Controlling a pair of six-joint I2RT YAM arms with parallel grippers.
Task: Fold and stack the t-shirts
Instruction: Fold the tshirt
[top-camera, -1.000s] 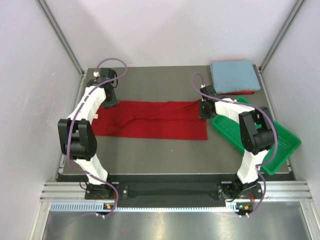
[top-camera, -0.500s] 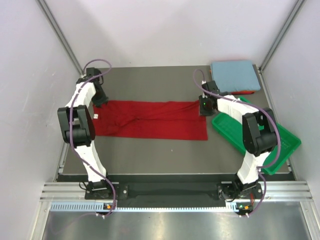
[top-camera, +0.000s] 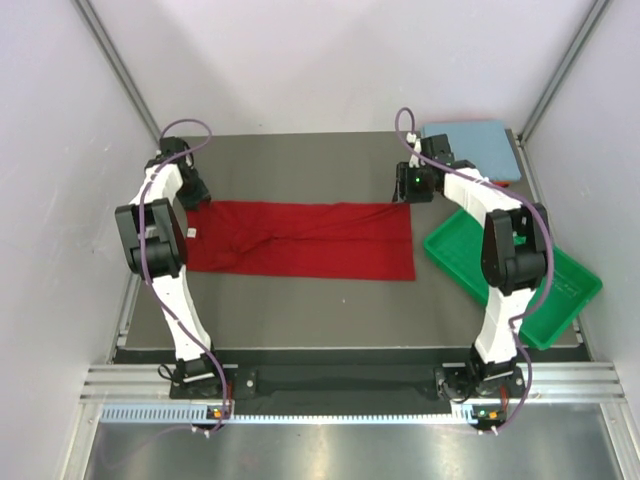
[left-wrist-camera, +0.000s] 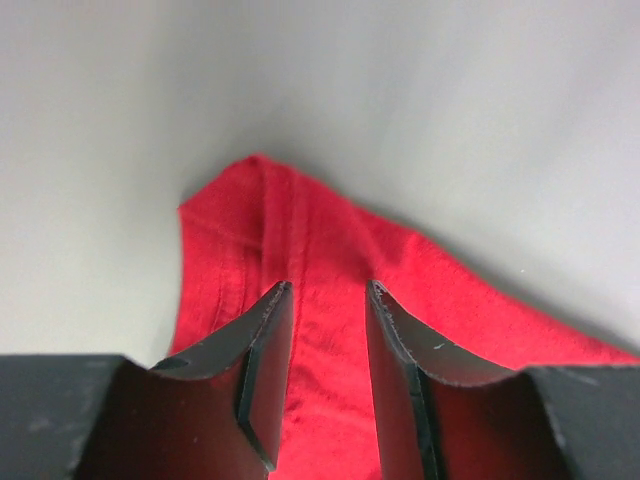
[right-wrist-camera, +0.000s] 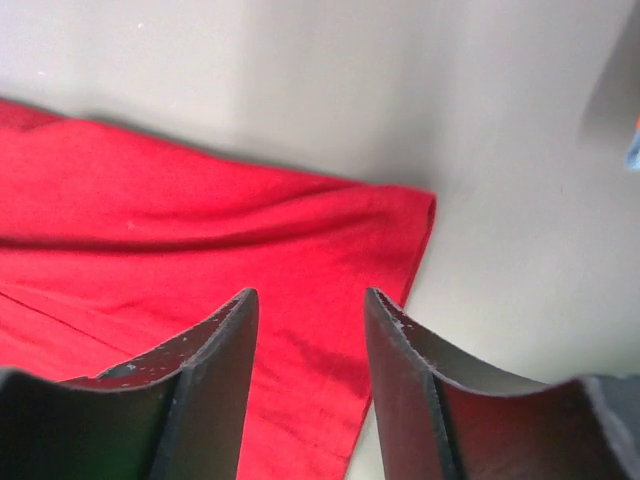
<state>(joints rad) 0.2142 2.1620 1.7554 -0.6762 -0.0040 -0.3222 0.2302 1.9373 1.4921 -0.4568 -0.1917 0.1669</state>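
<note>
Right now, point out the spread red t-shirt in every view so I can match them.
Top external: the red t-shirt lies flat across the middle of the table.
Left wrist: it fills the lower centre, one corner pointing up.
Right wrist: it covers the left and bottom.
Shared landmark: the grey table bordering the shirt.

One red t-shirt (top-camera: 300, 240), one light blue t-shirt (top-camera: 478, 145) (folded), one green tray (top-camera: 560, 290)
</note>
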